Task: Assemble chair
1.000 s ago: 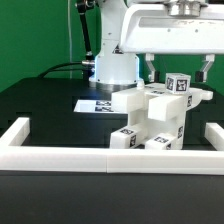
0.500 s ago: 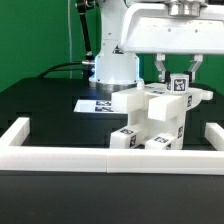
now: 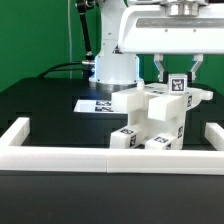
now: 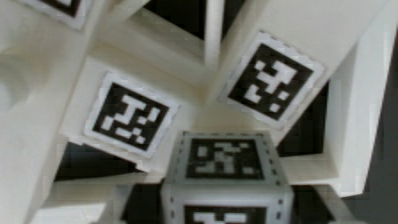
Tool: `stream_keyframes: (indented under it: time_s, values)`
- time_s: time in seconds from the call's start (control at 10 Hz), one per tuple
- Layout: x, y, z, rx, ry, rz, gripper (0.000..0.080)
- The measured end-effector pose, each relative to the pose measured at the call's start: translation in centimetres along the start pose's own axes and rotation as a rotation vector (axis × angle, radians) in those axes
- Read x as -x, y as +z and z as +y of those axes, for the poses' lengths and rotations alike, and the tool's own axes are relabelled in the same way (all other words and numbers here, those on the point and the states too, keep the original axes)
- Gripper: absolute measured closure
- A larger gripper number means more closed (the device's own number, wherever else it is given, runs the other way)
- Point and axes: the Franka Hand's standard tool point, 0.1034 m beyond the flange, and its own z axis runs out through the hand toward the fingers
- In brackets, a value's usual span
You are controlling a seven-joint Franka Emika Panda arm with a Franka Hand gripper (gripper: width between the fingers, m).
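As the exterior view shows it, we find the chair standing on the black table as a stepped stack of white blocks. It is just behind the long white border rail that runs across the front. Black-and-white tags show on several of its faces. The chair sits toward the exterior view's right of the table's middle. Whether its foot touches the rail or only stands close to it, we cannot tell. The marker board lies flat on the table behind the chair, toward the exterior view's left, in front of the arm's white base.

We note a small tagged block at the very top of the chair. The gripper hangs directly above it, pointing down, with one dark finger on either side of the block's upper part. The fingers stand drawn in close to the block. Whether they press on it or leave a slight gap, we cannot tell from either view.

From the wrist view we record the block's tagged top face close below the camera. A tagged white part of the chair lies tilted beyond it, with a second tagged face beside that part.
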Motion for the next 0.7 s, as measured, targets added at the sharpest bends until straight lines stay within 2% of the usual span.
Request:
stream_keyframes:
  time_s: [0.7]
  values:
    - [0.06, 0.0, -0.15, -0.012, 0.407, -0.004, 0.0512]
